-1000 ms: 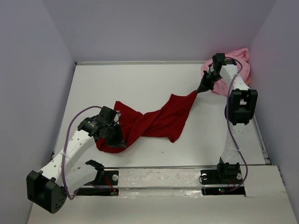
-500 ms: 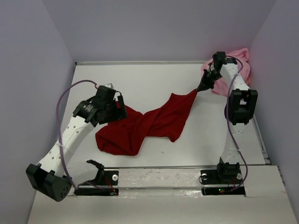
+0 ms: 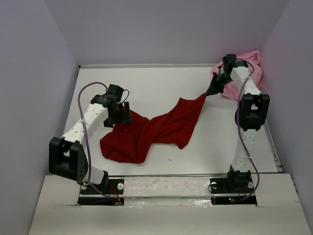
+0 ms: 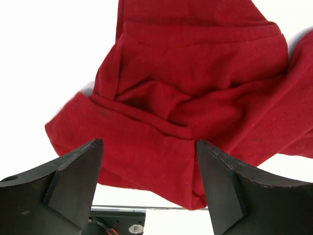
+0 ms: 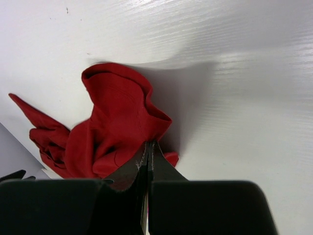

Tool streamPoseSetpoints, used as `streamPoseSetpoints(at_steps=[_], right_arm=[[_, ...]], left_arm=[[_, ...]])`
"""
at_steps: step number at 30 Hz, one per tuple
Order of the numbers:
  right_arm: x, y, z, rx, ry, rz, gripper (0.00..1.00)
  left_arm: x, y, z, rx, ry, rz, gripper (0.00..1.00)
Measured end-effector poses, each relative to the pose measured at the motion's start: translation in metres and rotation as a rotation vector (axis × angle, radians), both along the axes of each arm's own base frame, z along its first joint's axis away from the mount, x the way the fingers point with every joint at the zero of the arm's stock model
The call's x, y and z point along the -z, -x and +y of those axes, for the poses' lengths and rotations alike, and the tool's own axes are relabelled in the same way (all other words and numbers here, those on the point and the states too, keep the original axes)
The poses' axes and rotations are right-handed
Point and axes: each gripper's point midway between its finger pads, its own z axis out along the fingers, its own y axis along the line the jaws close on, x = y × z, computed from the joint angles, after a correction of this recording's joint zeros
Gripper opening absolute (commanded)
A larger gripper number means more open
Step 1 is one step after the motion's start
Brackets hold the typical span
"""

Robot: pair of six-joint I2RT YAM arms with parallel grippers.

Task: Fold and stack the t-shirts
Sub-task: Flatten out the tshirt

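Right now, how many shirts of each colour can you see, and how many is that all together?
dark red t-shirt: 1
light pink t-shirt: 1
Total: 2 shirts

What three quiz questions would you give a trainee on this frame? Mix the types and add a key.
1. True or false: the right hand is shut on an edge of the dark red t-shirt.
2. Where is the pink t-shirt? A) bunched at the far right corner of the table; B) folded flat at its centre; C) spread under the red one.
3. Fill in: the left hand has its jaws ____ over the red cloth, gripping nothing.
Key: 1 true; 2 A; 3 open.
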Motion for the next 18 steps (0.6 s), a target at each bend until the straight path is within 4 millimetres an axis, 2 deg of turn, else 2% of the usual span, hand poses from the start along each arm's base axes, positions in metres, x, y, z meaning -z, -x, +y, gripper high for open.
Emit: streamPoseSetpoints(at_steps=[3,11,18], right_arm=[[0.0,0.0,0.0,0.0,-0.001,0.0,0.0],[0.0,-0.003,0.001,-0.001,-0.006,-0.005,0.0],[0.003,-0.007,0.003,-0.005,-0.018,-0.002,0.0]], left_arm=[[0.004,-0.008,-0.003,0.037,-0.007,0.004,0.86],[0.029,-0.006,-0.014,0.136,-0.007,0.115,0.84],[0.012,-0.025,-0.056,0.302,-0.062,0.069,0.83]])
